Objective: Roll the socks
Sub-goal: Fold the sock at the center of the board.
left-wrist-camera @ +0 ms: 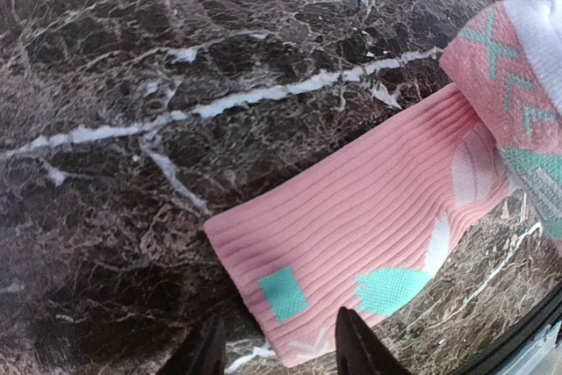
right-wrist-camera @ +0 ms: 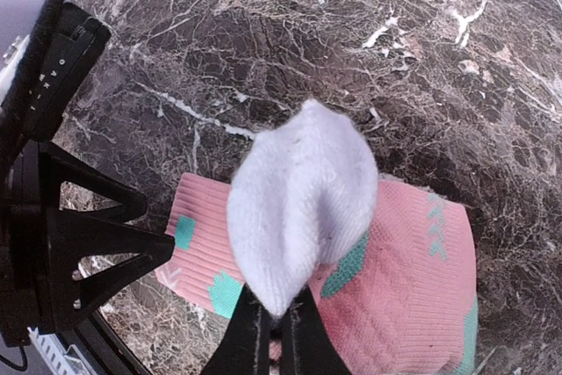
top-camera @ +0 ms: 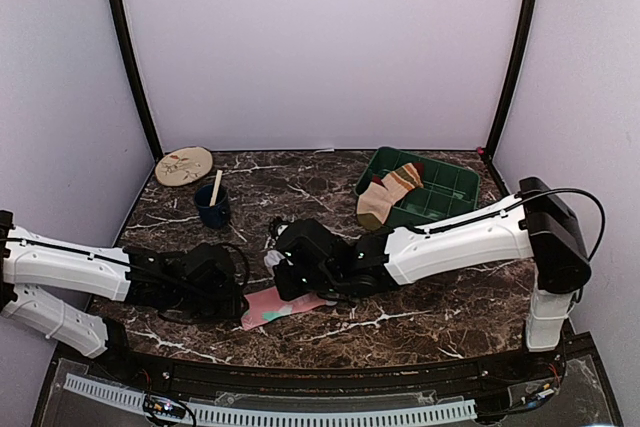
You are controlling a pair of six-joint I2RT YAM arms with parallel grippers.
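The pink sock [top-camera: 287,304] with mint patches lies flat near the table's front edge. My right gripper [right-wrist-camera: 274,340] is shut on its white toe end [right-wrist-camera: 303,199], which is lifted and folded back over the pink body [right-wrist-camera: 413,287]. In the top view that gripper [top-camera: 283,269] sits just above the sock. My left gripper [left-wrist-camera: 277,353] is open and low over the ribbed cuff [left-wrist-camera: 351,226], one finger [left-wrist-camera: 356,349] over the cuff's edge and the other on the marble beside it. The tan striped sock [top-camera: 388,195] hangs over the green tray's rim.
A green compartment tray [top-camera: 443,187] stands at the back right. At the back left are a dark blue cup [top-camera: 212,207] with a wooden stick in it and a round plate [top-camera: 184,165]. The table's front edge runs just below the sock.
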